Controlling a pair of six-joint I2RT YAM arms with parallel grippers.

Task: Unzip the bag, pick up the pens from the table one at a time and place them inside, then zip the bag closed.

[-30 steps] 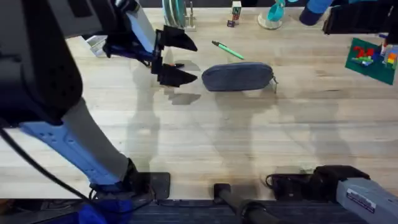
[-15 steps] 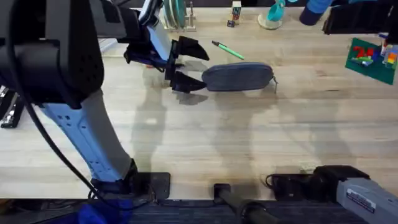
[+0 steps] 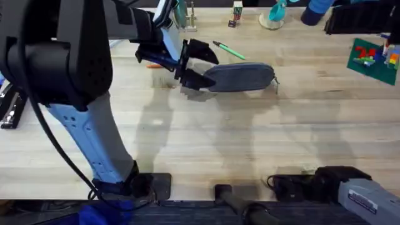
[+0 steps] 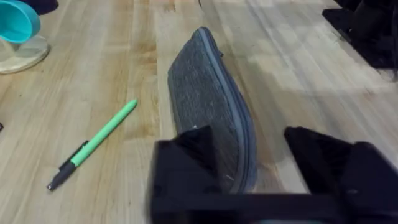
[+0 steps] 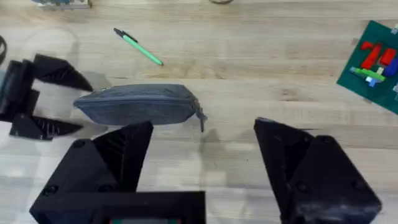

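The bag is laid flat on the counter, with its long axis running from 9 o'clock to 3 o'clock in the overhead view. The zipper is seen closed along its upper seam, and the pull tab is located at the 3 o'clock end.

The left gripper is positioned at the 9 o'clock end of the bag. Its jaws are spread wide, one finger on the far side and one on the near side of the bag's end. In the left wrist view the bag's end is seen between the two fingers; whether the fingers are touching the fabric cannot be told.

The light green pen is placed on the counter just beyond the bag, toward 12 o'clock, apart from it and lying at an angle. An orange pen is partly visible under the left arm, at 9 o'clock of the gripper.

The right gripper is held wide open and empty, well apart from the bag, with the bag seen beyond its fingers.
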